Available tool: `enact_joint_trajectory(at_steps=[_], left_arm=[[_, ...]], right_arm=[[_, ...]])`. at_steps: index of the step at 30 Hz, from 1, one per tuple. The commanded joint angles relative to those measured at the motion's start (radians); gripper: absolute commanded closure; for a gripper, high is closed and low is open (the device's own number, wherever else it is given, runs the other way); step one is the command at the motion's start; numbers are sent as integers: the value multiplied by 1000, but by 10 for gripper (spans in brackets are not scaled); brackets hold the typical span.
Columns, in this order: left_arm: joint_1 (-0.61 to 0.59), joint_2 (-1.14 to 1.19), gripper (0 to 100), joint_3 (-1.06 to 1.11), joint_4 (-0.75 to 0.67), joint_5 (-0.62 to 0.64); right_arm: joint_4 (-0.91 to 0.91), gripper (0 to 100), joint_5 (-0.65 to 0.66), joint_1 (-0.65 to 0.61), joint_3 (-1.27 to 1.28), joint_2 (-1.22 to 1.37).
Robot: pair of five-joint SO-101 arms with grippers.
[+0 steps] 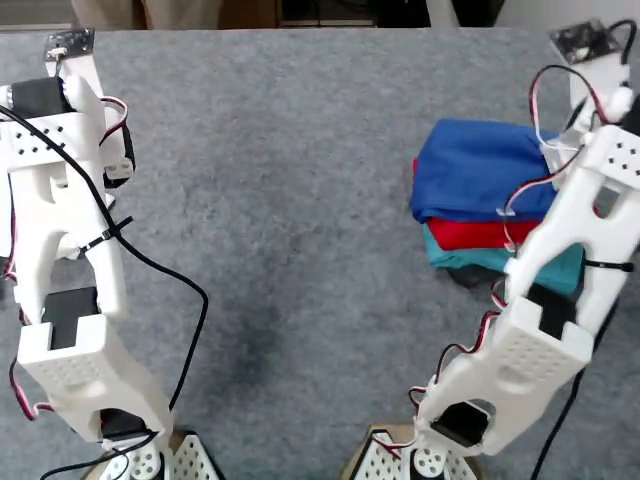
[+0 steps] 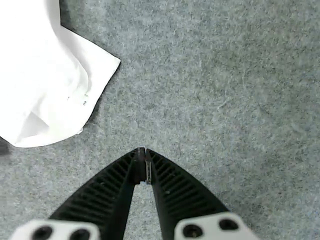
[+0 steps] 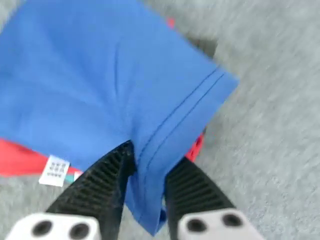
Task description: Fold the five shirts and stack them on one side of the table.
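Stack: folded shirts piled at 3 o'clock on the grey table (image 1: 300, 150), with the blue shirt (image 1: 475, 165) on top, the red shirt (image 1: 470, 234) under it, the teal shirt (image 1: 465, 257) below that and a dark layer (image 1: 468, 275) at the bottom.
Blue shirt: smooth, with a double-stitched hem; one corner overhangs the red.
Right gripper (image 3: 150, 157): fingers narrowly apart, pinching the blue shirt's hem between them.
Left gripper (image 2: 141, 152): closed tip to tip and holding nothing, over bare table on the 9 o'clock side.
White cloth (image 2: 45, 85): lies near the left gripper, not touching it.
Tag (image 3: 55, 171): small white label beside the red shirt; the print is too small to read.
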Motion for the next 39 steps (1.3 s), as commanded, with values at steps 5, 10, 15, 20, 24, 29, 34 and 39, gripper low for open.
enact_joint_trajectory(at_steps=[5, 10, 15, 20, 24, 29, 34, 39], left_arm=[[-3, -54, 979, -43, 9, -9], [0, -54, 979, -46, 9, -9], [-2, -54, 979, -41, 9, -11], [-5, -54, 979, -46, 9, -11], [-11, -54, 979, -41, 11, -11], [-5, -54, 979, -38, 11, -11], [0, -54, 979, -38, 11, -11], [-5, -54, 979, -38, 11, -11]], right_arm=[[51, 699, 32, 47, 22, -62], [-2, 688, 28, -7, -12, -62], [-170, 934, -84, -73, -33, -58], [-334, 967, -140, -90, -39, 53], [-298, 988, -141, -53, -41, 185], [-281, 989, -147, 28, -39, 320], [-288, 989, -146, 50, -42, 501], [-232, 989, -149, 45, -166, 553]])
